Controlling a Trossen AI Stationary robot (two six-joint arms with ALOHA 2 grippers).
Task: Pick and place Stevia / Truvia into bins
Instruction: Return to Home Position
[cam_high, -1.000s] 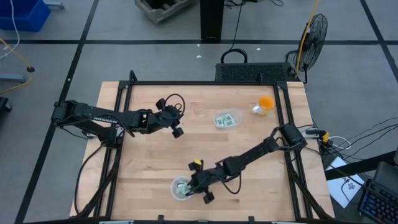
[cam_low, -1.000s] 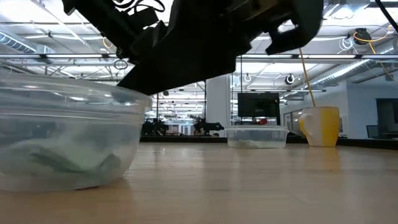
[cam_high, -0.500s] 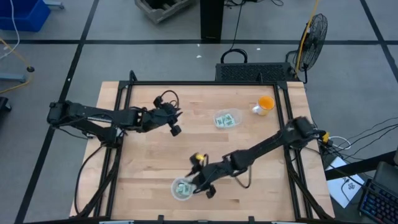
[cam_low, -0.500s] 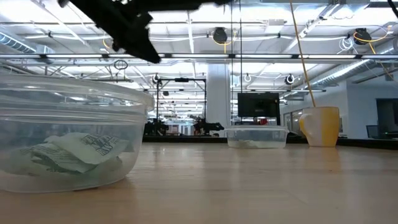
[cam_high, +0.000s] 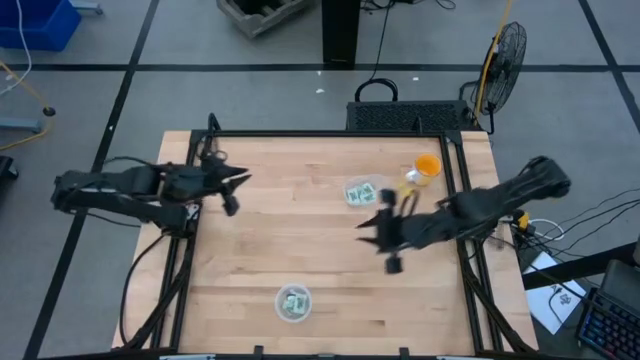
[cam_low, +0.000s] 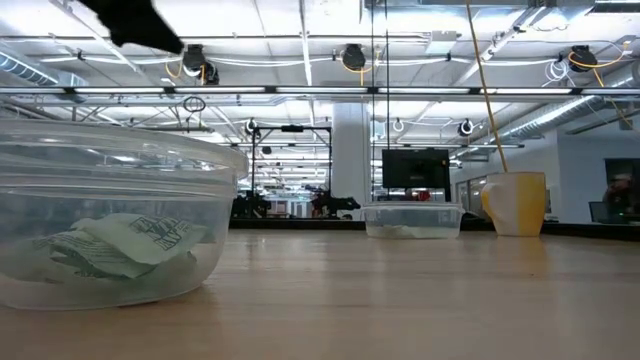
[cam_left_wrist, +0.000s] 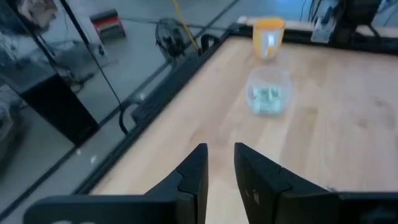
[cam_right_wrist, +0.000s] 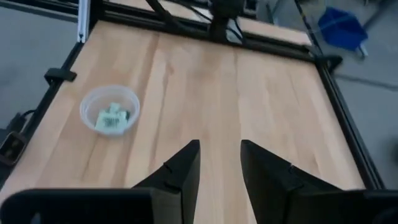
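Stevia sachets (cam_high: 292, 303) lying in near bowl (cam_low: 100, 170) and far bowl (cam_left_wrist: 269, 73) alike; left gripper (cam_left_wrist: 221, 149) and right gripper (cam_right_wrist: 220, 144) both parted, empty, aloft over table (cam_high: 300, 240); fold both home smoothly and high, well clear of bowls and orange cup (cam_high: 427, 167).

Overhead and table-level cameras share the near bowl (cam_low: 100, 190).

A robotics lab in an open industrial hall: a black-framed wooden table (cam_high: 300, 250) stands on a grey floor (cam_high: 80, 100) marked with dark tape lines, beside a standing fan (cam_high: 508, 50) and trailing cables (cam_high: 600, 215), under exposed ceiling trusses (cam_low: 300, 90), with a monitor (cam_low: 415, 168) in the background.
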